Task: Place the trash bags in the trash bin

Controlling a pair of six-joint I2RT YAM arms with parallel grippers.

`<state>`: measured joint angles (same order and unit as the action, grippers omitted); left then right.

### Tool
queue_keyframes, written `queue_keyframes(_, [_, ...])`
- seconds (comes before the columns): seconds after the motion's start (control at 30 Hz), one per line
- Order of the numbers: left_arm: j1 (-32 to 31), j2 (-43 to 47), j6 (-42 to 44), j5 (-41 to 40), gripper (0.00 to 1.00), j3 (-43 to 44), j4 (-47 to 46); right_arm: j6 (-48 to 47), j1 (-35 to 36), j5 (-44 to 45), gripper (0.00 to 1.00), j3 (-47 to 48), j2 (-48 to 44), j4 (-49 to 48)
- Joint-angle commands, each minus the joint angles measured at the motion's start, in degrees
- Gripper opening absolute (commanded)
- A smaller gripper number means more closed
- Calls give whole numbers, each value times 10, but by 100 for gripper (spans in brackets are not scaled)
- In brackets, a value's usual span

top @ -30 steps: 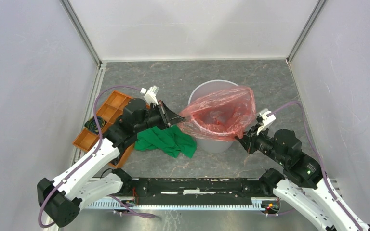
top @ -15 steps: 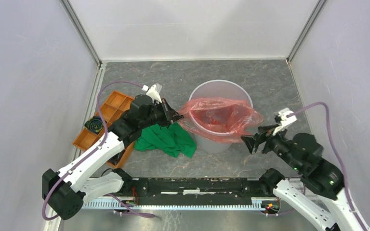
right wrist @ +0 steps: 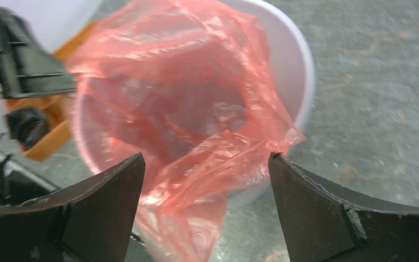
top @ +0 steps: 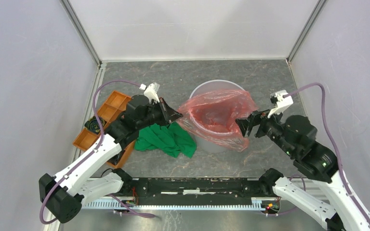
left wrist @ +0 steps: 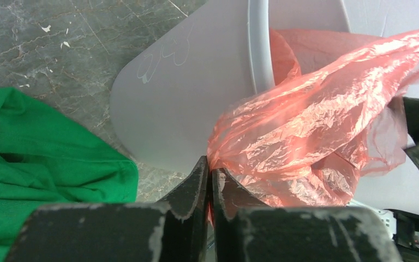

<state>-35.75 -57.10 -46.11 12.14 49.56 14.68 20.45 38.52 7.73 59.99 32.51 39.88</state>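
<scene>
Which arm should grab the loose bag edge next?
Probably right. Right jaws open, facing the slack trash bag draped over the trash bin rim; left jaws are shut on its opposite edge.

A thin, crinkly, translucent red-pink trash bag point(top: 217, 118) lies draped across the open mouth of the upright, round, grey-white trash bin point(top: 217, 82), its middle sagging inside while its edges spill over the rim's left and near sides.
</scene>
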Motion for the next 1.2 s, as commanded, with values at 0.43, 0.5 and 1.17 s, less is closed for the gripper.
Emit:
queue_keyframes(0.43, [1,25,206,-34,94,180,113,11,1,155,97,22,14,23])
queue_keyframes(0.5, [1,-13,219,3,100,220,102,4,1,153,95,19,14,7])
queue_keyframes(1.17, [-35,-294,235,219,82,410,41,-98,1,195,8,35,60,-64])
